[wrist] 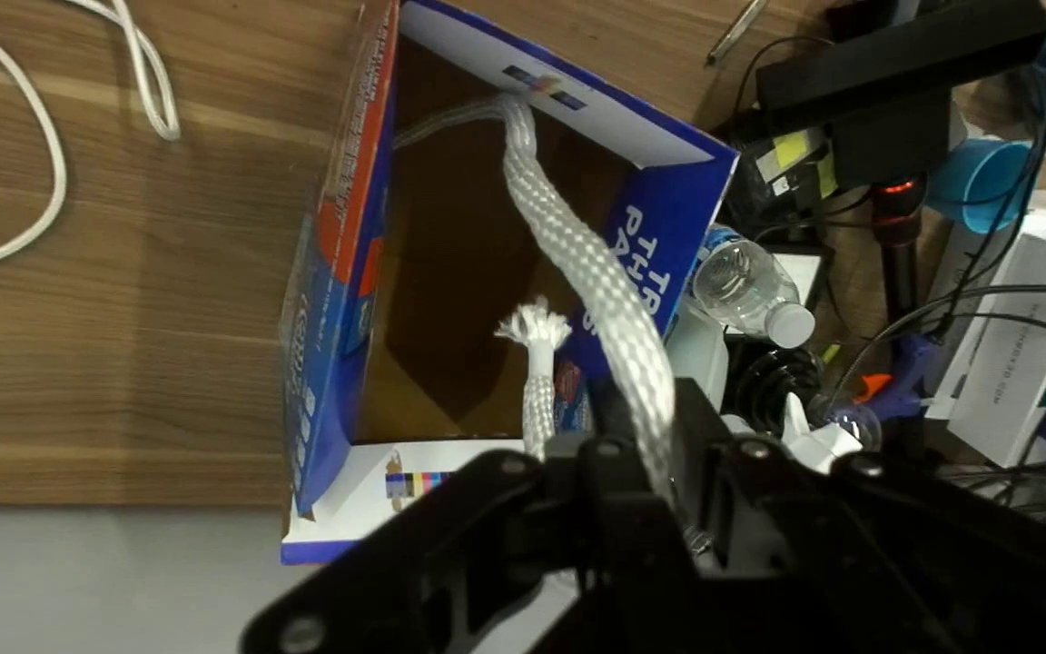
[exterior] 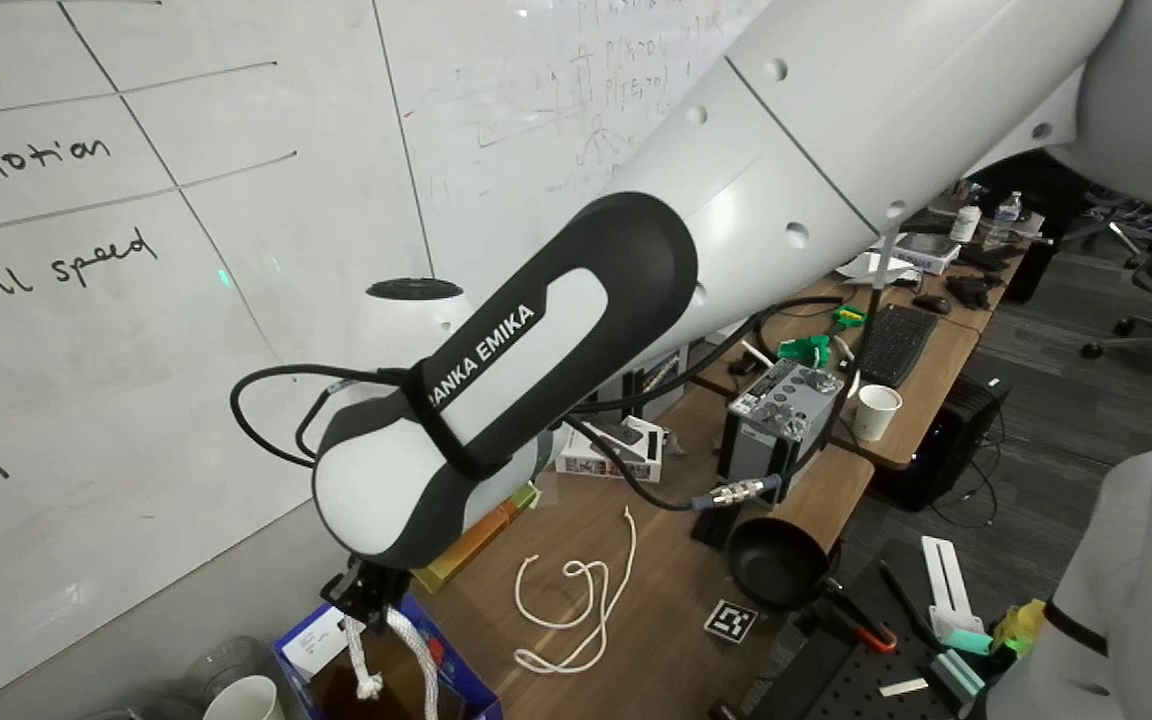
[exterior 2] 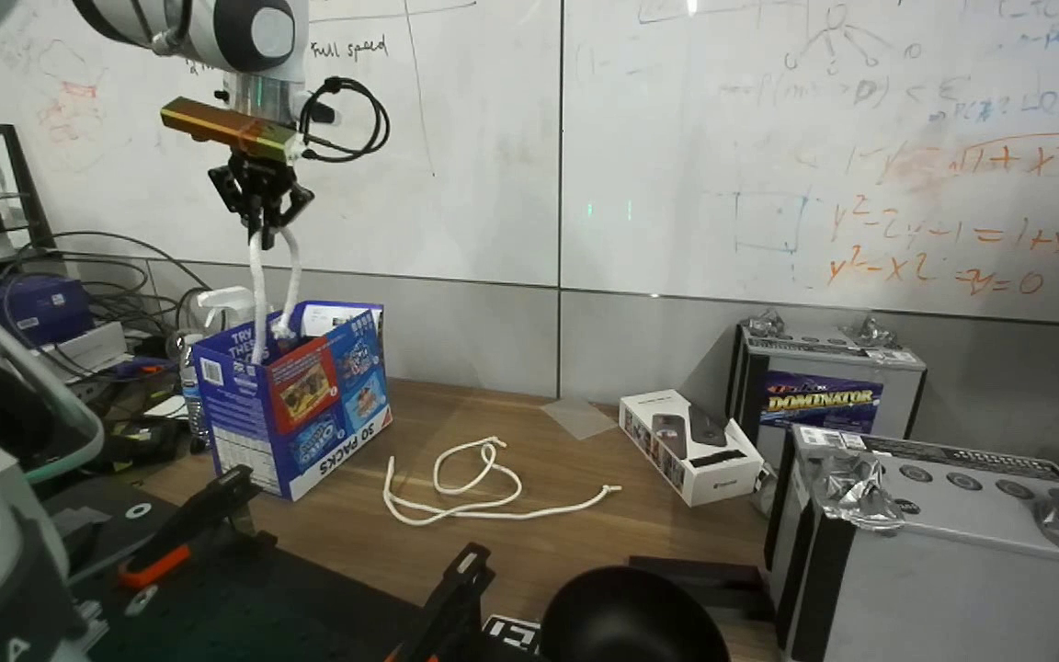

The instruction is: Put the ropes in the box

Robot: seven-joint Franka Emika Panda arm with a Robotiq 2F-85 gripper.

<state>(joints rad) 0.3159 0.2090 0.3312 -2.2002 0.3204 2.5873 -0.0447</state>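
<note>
Hand (wrist: 652,429) tight on white rope (wrist: 585,263) above blue box (wrist: 682,200), bottle (wrist: 741,283) beside, cables (wrist: 1045,289) beyond

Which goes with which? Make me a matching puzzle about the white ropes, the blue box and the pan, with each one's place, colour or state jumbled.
Things:
1. Thicker rope
2. Thinner rope
3. Blue box
4. Frying pan

Descriptions:
A. In loose curls on the wooden table
B. Round and black
C. Hanging from the claw
D. Open-topped, below the claw

Right pairs: 1-C, 2-A, 3-D, 4-B
</note>
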